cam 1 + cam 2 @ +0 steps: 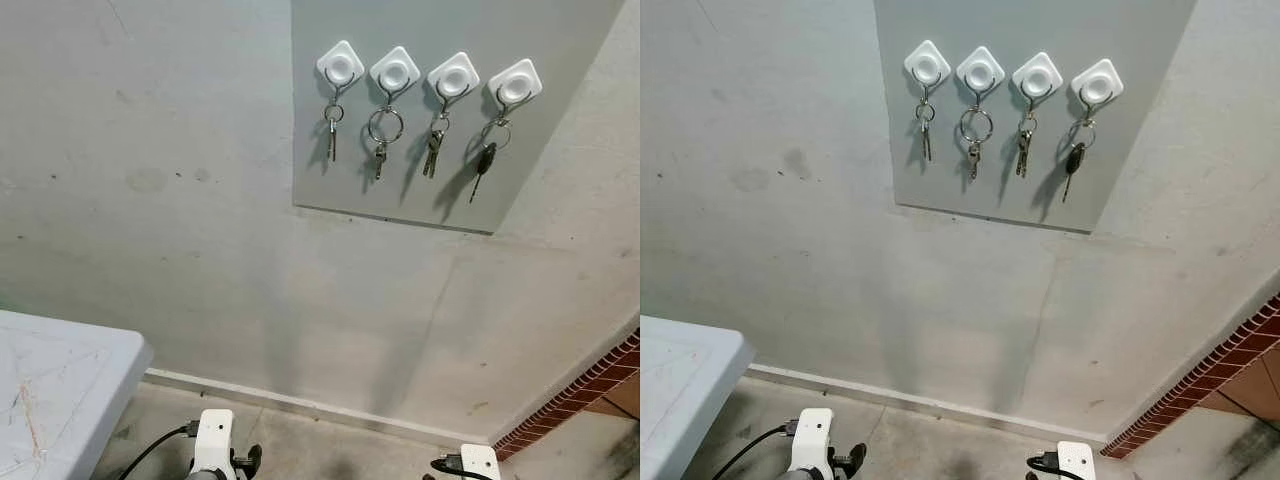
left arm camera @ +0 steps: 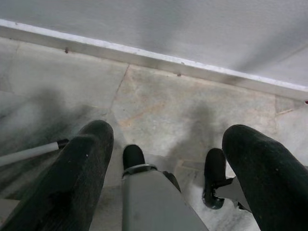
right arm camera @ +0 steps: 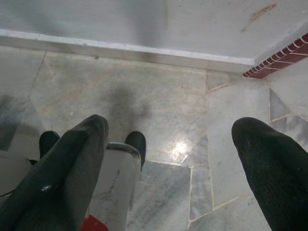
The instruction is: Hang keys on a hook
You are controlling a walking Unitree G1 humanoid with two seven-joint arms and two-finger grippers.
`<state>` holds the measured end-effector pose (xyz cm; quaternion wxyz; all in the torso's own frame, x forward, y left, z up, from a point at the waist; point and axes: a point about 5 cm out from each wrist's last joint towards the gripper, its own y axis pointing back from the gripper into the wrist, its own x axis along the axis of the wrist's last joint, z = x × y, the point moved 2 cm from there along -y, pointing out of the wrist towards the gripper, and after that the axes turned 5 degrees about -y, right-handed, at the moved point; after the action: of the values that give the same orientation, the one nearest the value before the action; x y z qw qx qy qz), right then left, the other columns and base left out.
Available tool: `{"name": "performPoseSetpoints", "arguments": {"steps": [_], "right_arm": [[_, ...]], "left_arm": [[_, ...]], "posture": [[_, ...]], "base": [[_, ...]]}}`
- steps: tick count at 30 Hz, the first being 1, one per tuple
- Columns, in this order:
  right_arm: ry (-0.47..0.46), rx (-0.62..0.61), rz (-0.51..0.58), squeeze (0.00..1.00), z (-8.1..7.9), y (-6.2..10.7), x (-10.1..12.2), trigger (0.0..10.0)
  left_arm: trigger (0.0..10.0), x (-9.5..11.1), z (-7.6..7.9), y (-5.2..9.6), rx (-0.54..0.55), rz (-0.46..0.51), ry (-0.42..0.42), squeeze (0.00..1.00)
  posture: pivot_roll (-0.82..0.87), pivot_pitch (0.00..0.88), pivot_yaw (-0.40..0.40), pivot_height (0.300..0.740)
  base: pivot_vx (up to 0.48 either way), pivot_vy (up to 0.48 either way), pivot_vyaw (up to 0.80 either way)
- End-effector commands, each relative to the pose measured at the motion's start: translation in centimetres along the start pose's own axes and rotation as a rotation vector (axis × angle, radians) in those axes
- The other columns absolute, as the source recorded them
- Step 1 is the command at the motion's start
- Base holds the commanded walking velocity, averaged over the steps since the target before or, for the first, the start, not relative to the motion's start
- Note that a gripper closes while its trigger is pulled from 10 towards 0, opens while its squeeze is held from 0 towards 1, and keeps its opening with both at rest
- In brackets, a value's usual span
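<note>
A grey panel (image 1: 440, 180) on the wall carries a row of several white diamond-shaped hooks (image 1: 394, 72). A key ring hangs from each: small keys (image 1: 332, 130) at the left end, a large ring with keys (image 1: 381, 140), another bunch (image 1: 432, 152), and a black-headed car key (image 1: 485, 160) at the right end. Both arms hang low, well below the panel. My left gripper (image 2: 168, 139) points at the floor, open and holding nothing. My right gripper (image 3: 173, 132) also points down, open and with nothing between its fingers.
A pale grey table (image 1: 50, 390) stands at the lower left. A white skirting (image 1: 300, 403) runs along the wall's foot above a marble tile floor (image 3: 159, 96). A red brick edge (image 1: 580, 400) rises at the lower right. My own feet (image 2: 133, 156) show below the grippers.
</note>
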<state>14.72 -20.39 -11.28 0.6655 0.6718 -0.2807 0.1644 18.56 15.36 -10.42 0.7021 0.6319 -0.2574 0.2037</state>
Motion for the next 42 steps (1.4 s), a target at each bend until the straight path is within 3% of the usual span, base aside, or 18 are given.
{"name": "performPoseSetpoints", "arguments": {"steps": [1, 12, 16, 22, 33, 42], "right_arm": [[0.005, -0.004, 0.007, 0.0, 0.1, -0.1, 0.3, 10.0], [-0.013, -0.048, -0.021, 0.0, 1.3, 0.3, -0.6, 10.0], [-0.042, -0.047, -0.017, 0.0, 1.3, 0.3, -0.6, 10.0], [-0.01, -0.026, 0.002, 0.0, 0.9, 0.3, -0.3, 10.0], [-0.07, -0.045, -0.008, 0.0, 0.5, 0.3, -0.7, 10.0], [-0.044, -0.031, -0.011, 0.0, 0.3, 0.1, -0.4, 10.0]], "left_arm": [[10.0, 0.4, 0.2, -0.2, -0.014, 0.0, -0.004, 0.0], [10.0, 1.6, 0.4, -0.5, -0.039, 0.012, -0.077, 0.0], [10.0, 2.0, 0.3, -0.5, -0.042, 0.022, -0.1, 0.0], [10.0, 2.4, -0.1, -0.5, -0.037, 0.041, -0.141, 0.0], [10.0, -0.1, -1.0, 0.1, 0.031, -0.012, -0.017, 0.0], [10.0, 0.1, -0.1, 0.0, 0.001, -0.003, -0.048, 0.0]], "posture": [[-0.03, 0.0, -0.021, 0.74], [-0.05, 0.0, -0.005, 0.74], [-0.05, 0.0, -0.002, 0.74], [-0.08, 0.0, 0.018, 0.74], [-0.07, 0.0, 0.006, 0.74], [-0.06, 0.0, -0.004, 0.74]], "base": [[0.0, 0.0, 0.0], [0.0, 0.0, 0.0], [0.0, 0.0, 0.0], [0.0, 0.0, 0.0], [0.0, 0.0, 0.0], [0.0, 0.0, 0.0]]}}
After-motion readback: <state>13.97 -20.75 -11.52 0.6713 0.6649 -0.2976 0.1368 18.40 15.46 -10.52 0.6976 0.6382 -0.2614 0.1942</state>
